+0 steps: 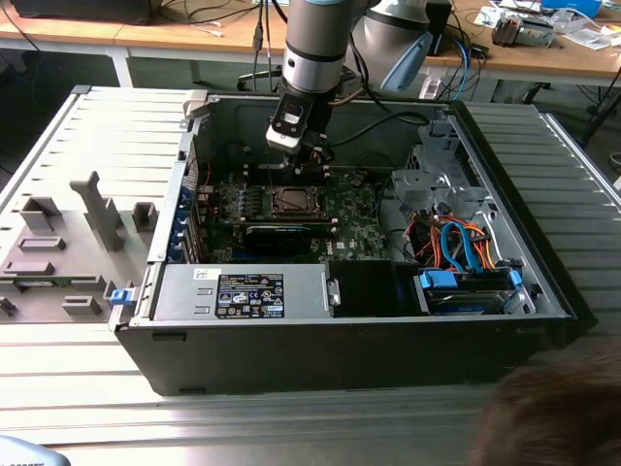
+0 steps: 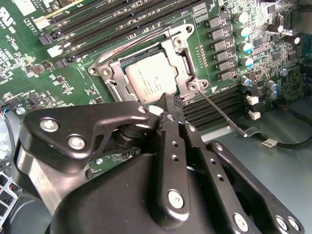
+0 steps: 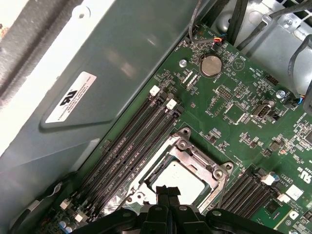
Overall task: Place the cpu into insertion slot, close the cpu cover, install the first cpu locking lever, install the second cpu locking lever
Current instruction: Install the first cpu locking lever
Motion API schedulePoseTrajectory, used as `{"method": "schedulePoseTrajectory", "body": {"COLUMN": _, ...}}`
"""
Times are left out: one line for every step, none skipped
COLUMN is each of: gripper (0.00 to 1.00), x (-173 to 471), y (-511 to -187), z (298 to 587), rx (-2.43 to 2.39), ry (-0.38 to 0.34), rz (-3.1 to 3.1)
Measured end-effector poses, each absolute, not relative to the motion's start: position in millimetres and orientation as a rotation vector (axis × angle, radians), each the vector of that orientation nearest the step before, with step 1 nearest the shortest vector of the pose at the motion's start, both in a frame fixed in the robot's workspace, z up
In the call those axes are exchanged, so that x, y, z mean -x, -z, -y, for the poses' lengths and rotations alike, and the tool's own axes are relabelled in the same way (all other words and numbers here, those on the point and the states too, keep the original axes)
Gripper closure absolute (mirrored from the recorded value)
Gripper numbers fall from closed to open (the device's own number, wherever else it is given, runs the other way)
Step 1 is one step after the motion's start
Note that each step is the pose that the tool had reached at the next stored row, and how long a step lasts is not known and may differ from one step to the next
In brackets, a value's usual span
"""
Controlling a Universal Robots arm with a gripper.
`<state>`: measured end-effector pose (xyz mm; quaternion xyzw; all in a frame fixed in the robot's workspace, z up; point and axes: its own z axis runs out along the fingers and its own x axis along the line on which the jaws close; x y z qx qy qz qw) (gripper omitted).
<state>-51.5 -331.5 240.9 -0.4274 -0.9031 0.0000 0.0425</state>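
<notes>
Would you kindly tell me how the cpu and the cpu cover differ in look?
The cpu is a solid, dull grey square plate; the cpu cover is a brighter, open frame with a large window. The cpu is the smaller and sits inside that window; the cpu cover rings it. Both are square, silvery metal and appear to lie flat over the socket.

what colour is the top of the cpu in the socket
Dull silver-grey with faint dark print; the cpu shows best in the second wrist view.
</notes>
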Motion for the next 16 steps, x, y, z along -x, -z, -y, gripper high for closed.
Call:
{"method": "schedulePoseTrajectory", "body": {"gripper": 0.89, "x": 51.5, "y": -240.9, "z": 331.5, "rx": 1.305, "ry": 0.0, "rz": 2.764}}
{"method": "schedulePoseTrajectory", "body": {"gripper": 0.89, "x": 51.5, "y": -240.9, "z": 331.5, "rx": 1.301, "ry": 0.0, "rz": 2.766}}
{"method": "schedulePoseTrajectory", "body": {"gripper": 0.89, "x": 51.5, "y": -240.9, "z": 331.5, "rx": 1.3, "ry": 0.0, "rz": 2.767}}
{"method": "schedulePoseTrajectory", "body": {"gripper": 0.89, "x": 51.5, "y": -240.9, "z": 331.5, "rx": 1.298, "ry": 0.0, "rz": 2.768}}
{"method": "schedulePoseTrajectory", "body": {"gripper": 0.89, "x": 51.5, "y": -240.9, "z": 331.5, "rx": 1.297, "ry": 0.0, "rz": 2.768}}
{"method": "schedulePoseTrajectory", "body": {"gripper": 0.89, "x": 51.5, "y": -240.9, "z": 331.5, "rx": 1.296, "ry": 0.0, "rz": 2.768}}
{"method": "schedulePoseTrajectory", "body": {"gripper": 0.89, "x": 51.6, "y": -240.9, "z": 331.5, "rx": 1.296, "ry": -0.001, "rz": 2.768}}
{"method": "schedulePoseTrajectory", "body": {"gripper": 0.89, "x": 51.6, "y": -240.9, "z": 331.5, "rx": 1.296, "ry": -0.001, "rz": 2.769}}
{"method": "schedulePoseTrajectory", "body": {"gripper": 0.89, "x": 51.6, "y": -240.9, "z": 331.5, "rx": 1.295, "ry": -0.001, "rz": 2.769}}
{"method": "schedulePoseTrajectory", "body": {"gripper": 0.89, "x": 51.6, "y": -240.9, "z": 331.5, "rx": 1.294, "ry": -0.001, "rz": 2.769}}
{"method": "schedulePoseTrajectory", "body": {"gripper": 0.89, "x": 51.6, "y": -240.9, "z": 331.5, "rx": 1.294, "ry": -0.001, "rz": 2.769}}
{"method": "schedulePoseTrajectory", "body": {"gripper": 0.89, "x": 51.6, "y": -240.9, "z": 331.5, "rx": 1.293, "ry": -0.001, "rz": 2.77}}
{"method": "schedulePoseTrajectory", "body": {"gripper": 0.89, "x": 51.6, "y": -240.9, "z": 331.5, "rx": 1.291, "ry": -0.001, "rz": 2.771}}
{"method": "schedulePoseTrajectory", "body": {"gripper": 0.89, "x": 51.6, "y": -240.9, "z": 331.5, "rx": 1.29, "ry": -0.001, "rz": 2.771}}
{"method": "schedulePoseTrajectory", "body": {"gripper": 0.89, "x": 51.6, "y": -240.9, "z": 331.5, "rx": 1.288, "ry": -0.001, "rz": 2.772}}
{"method": "schedulePoseTrajectory", "body": {"gripper": 0.89, "x": 51.6, "y": -240.9, "z": 331.5, "rx": 1.286, "ry": -0.001, "rz": 2.773}}
